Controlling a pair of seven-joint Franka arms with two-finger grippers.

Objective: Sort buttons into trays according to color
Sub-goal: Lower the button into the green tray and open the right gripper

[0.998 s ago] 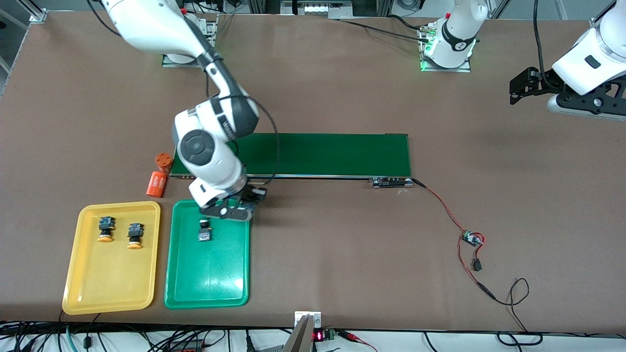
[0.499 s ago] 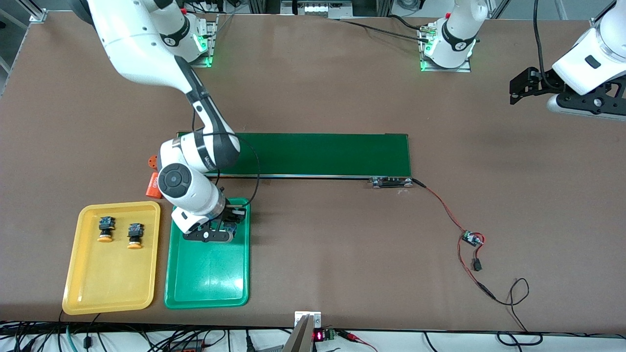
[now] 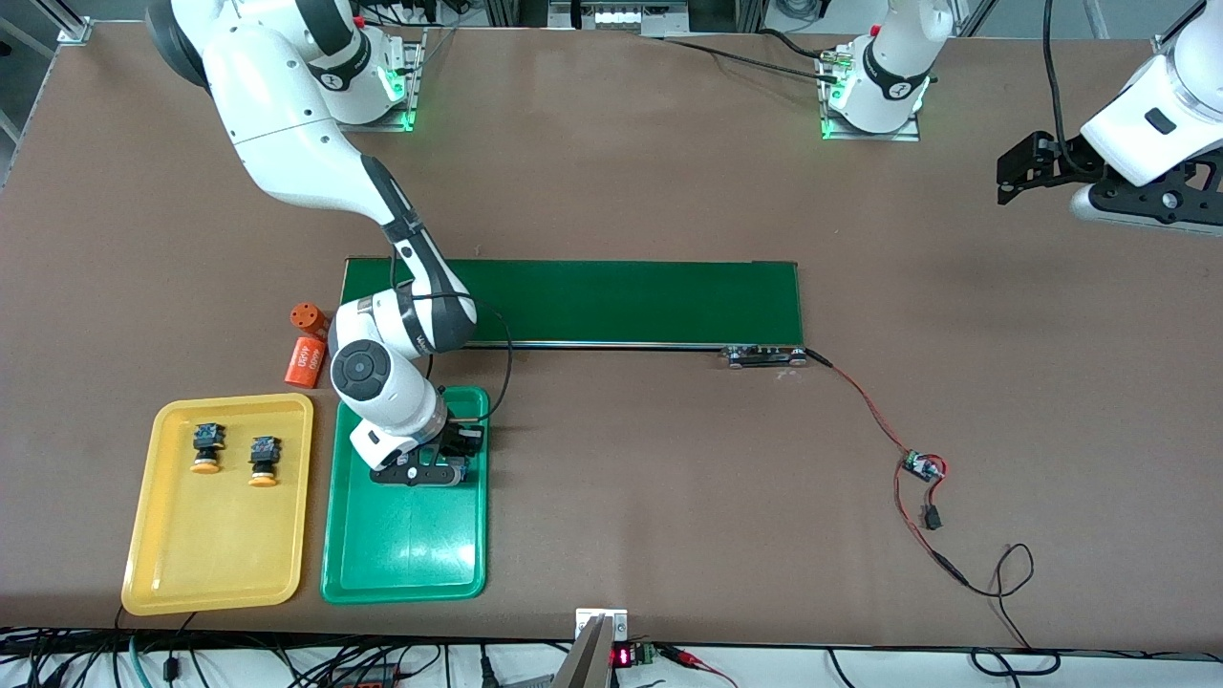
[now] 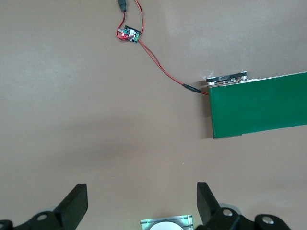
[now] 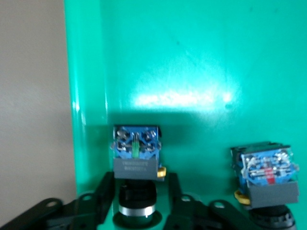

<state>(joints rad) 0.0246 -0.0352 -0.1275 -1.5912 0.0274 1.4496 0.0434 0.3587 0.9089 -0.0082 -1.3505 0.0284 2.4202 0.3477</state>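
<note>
My right gripper [image 3: 420, 470] is low over the green tray [image 3: 401, 549], at the end nearer the conveyor. In the right wrist view a button [image 5: 136, 158] with a blue-and-grey body stands on the green tray [image 5: 192, 72] between the fingers of the right gripper [image 5: 138, 187], which are open, with a gap on each side. A second button [image 5: 266, 179] rests beside it. Two yellow-capped buttons [image 3: 205, 447] [image 3: 263, 461] lie in the yellow tray [image 3: 220, 559]. My left gripper [image 3: 1005, 180] [image 4: 140, 191] waits open and empty above bare table at its own end.
The long dark-green conveyor belt [image 3: 621, 301] [image 4: 259, 108] lies across the table's middle. Two orange cylinders [image 3: 308, 315] [image 3: 306, 363] sit between it and the yellow tray. A small circuit board with red wires [image 3: 922, 466] [image 4: 128, 35] lies toward the left arm's end.
My right arm has moved from the green tray's conveyor-side edge to over the tray and lowered. Its jaws have parted from the button they carried. The left arm has not moved.
</note>
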